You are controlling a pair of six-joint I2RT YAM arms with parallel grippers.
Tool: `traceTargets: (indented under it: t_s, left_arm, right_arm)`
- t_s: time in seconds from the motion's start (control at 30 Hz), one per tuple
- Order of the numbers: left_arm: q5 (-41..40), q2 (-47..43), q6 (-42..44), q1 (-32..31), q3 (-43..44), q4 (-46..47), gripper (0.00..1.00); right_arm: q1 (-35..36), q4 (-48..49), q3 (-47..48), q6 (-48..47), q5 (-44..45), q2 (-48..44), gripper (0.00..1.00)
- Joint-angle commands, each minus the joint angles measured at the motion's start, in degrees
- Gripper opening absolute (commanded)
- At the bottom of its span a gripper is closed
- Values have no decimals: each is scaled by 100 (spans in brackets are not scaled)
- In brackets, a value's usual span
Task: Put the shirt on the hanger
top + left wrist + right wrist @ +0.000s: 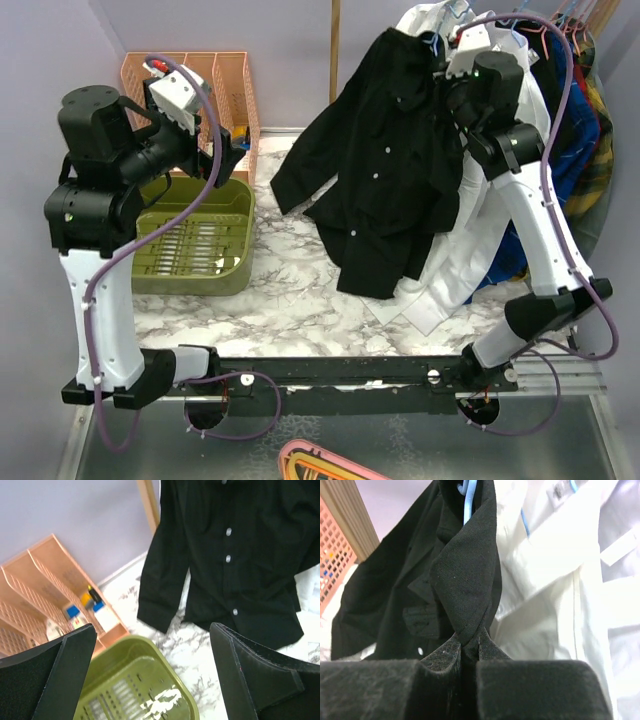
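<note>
The black button-up shirt [385,170] hangs at the back right, its sleeve and hem draping down to the marble table. It also shows in the left wrist view [235,555] and the right wrist view [465,575]. The light-blue hanger [467,497] shows only as a thin strip inside the shirt's collar. My right gripper [469,649] is shut on a fold of the black shirt near the collar. My left gripper [150,680] is open and empty, held above the green tray, well left of the shirt.
A green tray [195,245] sits at the left, with an orange slotted organizer [215,85] behind it. White shirts [470,250] and colourful garments [580,130] hang at the right behind the black shirt. A wooden post [335,50] stands at the back.
</note>
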Motion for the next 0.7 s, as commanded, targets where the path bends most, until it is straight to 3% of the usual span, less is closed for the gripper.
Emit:
traceTargets:
  t_s: [0.0, 0.4, 0.67]
  left_arm:
    - [73, 11, -121, 229, -369, -330, 99]
    - [375, -11, 94, 244, -402, -539, 99]
    - [248, 41, 54, 294, -493, -455, 98]
  right_arm:
    - [-56, 241, 1301, -132, -331, 643, 1]
    - [-206, 251, 2666, -69, -640, 1743, 1]
    - [-444, 209, 2782, 262, -1157, 2099, 1]
